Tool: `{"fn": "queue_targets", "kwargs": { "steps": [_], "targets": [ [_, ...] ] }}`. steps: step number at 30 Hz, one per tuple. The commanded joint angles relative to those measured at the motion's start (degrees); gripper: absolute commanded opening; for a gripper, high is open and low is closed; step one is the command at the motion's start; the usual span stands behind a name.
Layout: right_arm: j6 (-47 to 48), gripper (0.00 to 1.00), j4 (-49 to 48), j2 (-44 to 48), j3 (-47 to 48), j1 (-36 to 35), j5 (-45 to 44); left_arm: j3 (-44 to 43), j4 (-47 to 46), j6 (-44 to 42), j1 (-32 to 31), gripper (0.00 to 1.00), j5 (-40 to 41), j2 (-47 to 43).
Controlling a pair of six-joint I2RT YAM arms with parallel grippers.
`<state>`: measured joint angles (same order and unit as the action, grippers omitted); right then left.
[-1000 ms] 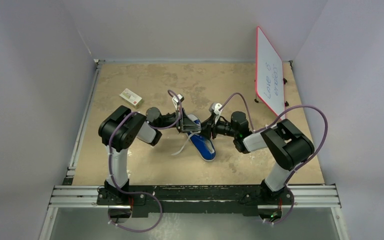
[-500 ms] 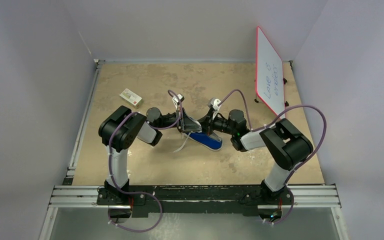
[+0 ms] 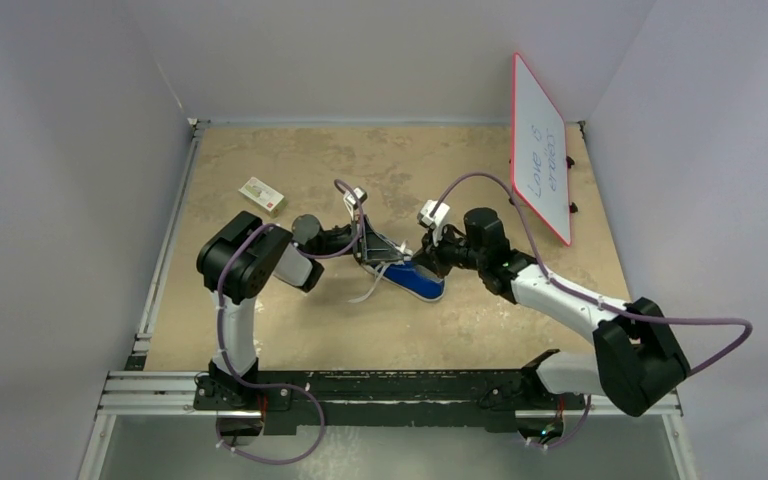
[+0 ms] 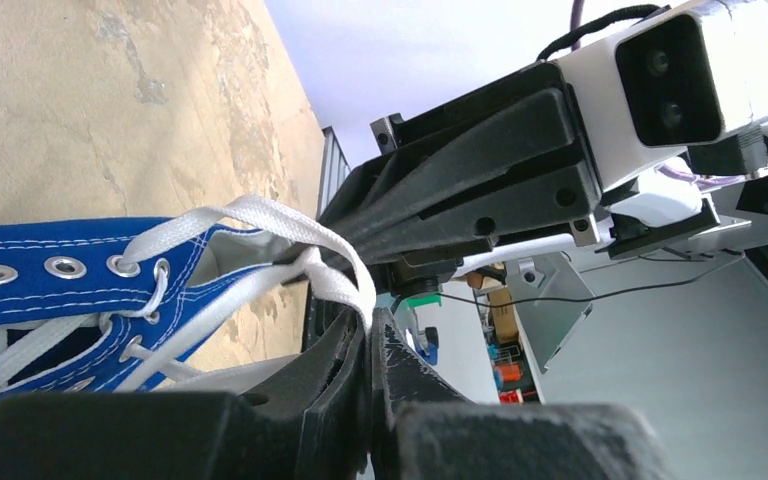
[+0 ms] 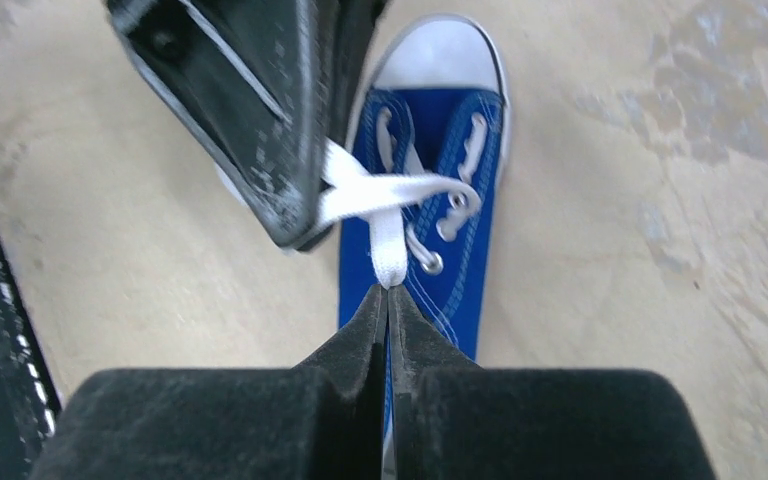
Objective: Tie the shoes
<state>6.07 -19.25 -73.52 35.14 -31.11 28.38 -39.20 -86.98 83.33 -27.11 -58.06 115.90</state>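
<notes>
Sneaker (image 3: 418, 283) sits mid-table on the mottled tan tabletop (image 3: 290, 330), between the two arms. Left gripper (image 4: 370, 325) is clamped tight on a strand of the white laces (image 5: 385, 195). Right gripper (image 5: 388, 292) is pinching another strand. Pale grey walls (image 3: 60, 150) enclose three sides. Whiteboard (image 3: 540, 150) leans far right, small box (image 3: 262, 195) far left.

We're in a robotics lab test cell: plain pale walls (image 3: 60, 200) box in a tan tabletop (image 3: 260, 330). An aluminium rail (image 3: 400, 392) along the bottom carries the left arm (image 3: 245, 265) and right arm (image 3: 560, 300), purple cables (image 3: 700, 321) looping. A handwritten whiteboard (image 3: 540, 150) stands upper right.
</notes>
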Motion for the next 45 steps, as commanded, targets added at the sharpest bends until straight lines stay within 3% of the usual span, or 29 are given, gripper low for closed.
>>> {"fn": "queue_targets", "kwargs": {
  "steps": [1, 4, 9, 11, 13, 14, 15, 17, 26, 33, 36, 41, 45],
  "targets": [
    [7.6, 0.0, 17.7, 1.4, 5.4, 0.4, -6.5, 0.2, -12.3, -1.5, 0.4, 0.06, 1.0, -0.4],
    [9.5, 0.0, 22.6, 1.1, 9.3, 1.1, -9.0, 0.9, -11.7, -2.0, 0.4, 0.1, 1.0, -0.5],
    [13.3, 0.0, 32.3, -0.8, 17.4, 1.1, -12.2, 2.9, -4.7, -7.2, 0.5, 0.27, 3.8, -3.1],
    [13.8, 0.0, 33.9, -1.3, 19.5, 1.2, -15.1, 3.7, 7.2, -16.0, 0.4, 0.33, 6.8, -7.9],
    [14.5, 0.0, 36.0, -2.1, 22.0, 1.1, -16.8, 3.8, 25.4, -29.3, 0.4, 0.38, 12.3, -14.3],
    [15.0, 0.0, 37.3, -2.7, 23.5, 1.2, -17.1, 3.0, 40.9, -36.5, 0.2, 0.4, 16.0, -17.6],
    [15.5, 0.0, 38.7, -3.8, 24.8, 1.1, -17.5, 1.8, 50.5, -43.4, -0.1, 0.41, 18.9, -20.0],
    [17.2, 0.0, 42.0, -5.3, 27.5, 1.1, -18.8, 0.9, 59.0, -48.9, -0.4, 0.43, 23.3, -22.6],
    [17.5, 0.0, 53.4, -7.9, 37.8, 1.1, -23.9, 2.2, 69.7, -51.6, -0.9, 0.44, 32.0, -27.1],
    [13.6, 0.0, 65.7, -12.8, 46.2, 1.0, -27.9, 3.8, 66.2, -48.4, -2.1, 0.43, 36.1, -26.6],
    [13.0, 0.0, 63.5, -13.3, 45.4, 1.0, -31.9, 3.9, 64.6, -46.7, -2.3, 0.43, 35.9, -25.6],
    [12.6, 0.0, 57.8, -15.9, 45.6, 1.0, -28.9, 3.0, 67.6, -48.6, -5.4, 0.51, 35.1, -25.8],
    [11.2, 0.0, 56.9, -17.6, 45.8, 1.1, -26.0, 1.5, 72.6, -50.8, -8.9, 0.52, 37.2, -24.5]
  ]
}}
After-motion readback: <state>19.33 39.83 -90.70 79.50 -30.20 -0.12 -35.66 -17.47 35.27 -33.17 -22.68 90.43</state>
